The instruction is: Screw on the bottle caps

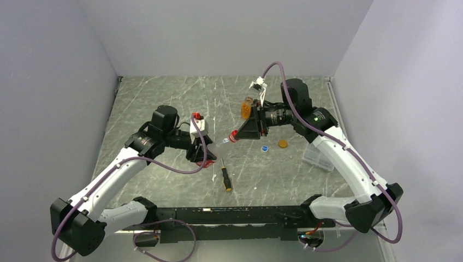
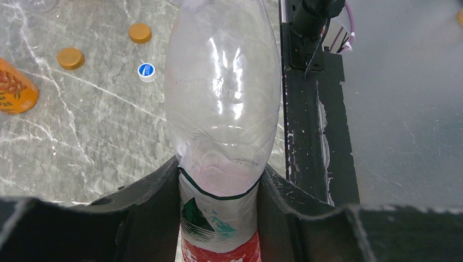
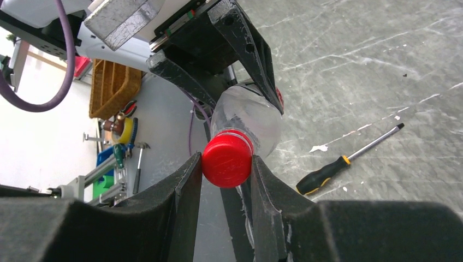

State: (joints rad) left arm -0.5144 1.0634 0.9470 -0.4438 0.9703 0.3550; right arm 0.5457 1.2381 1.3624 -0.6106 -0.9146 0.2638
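on my overhead feed the left gripper (image 2: 221, 183) sits left of centre. its jaws are pinched around the lower body of the clear bottle (image 2: 224, 103), just above the red-and-white label (image 2: 218, 243). the label runs off the bottom of the left wrist view, so i can't see the bottle's base. the bottle looks lifted off the table (image 1: 164, 103) and tilted, with its neck pointing up and right toward the other arm. the neck itself is cut off at the top edge of the left wrist view.

a red cap (image 3: 227, 160) sits on that neck. the right gripper (image 3: 226, 177) is clamped on it, its fingers (image 3: 188, 191) pressing the cap's rim from either side. i can't tell whether the cap is threaded fully down.

below the bottle a black-and-orange-handled screwdriver (image 1: 225, 179) lies flat on the table, apart from both arms. behind the right gripper stands an amber bottle (image 1: 247, 107). the wrist partly covers it overhead and the left wrist view cuts it off at the frame edge, so its mouth is hard to make out.

further right, a white cap (image 1: 264, 148) with a blue centre and an orange cap (image 1: 283, 144) lie near each other on the table. the left wrist view shows a second orange cap (image 2: 71, 58) between the white cap and the amber bottle, which i can't pick out overhead. at far right a clear box (image 1: 318, 158) is half hidden under the right forearm.
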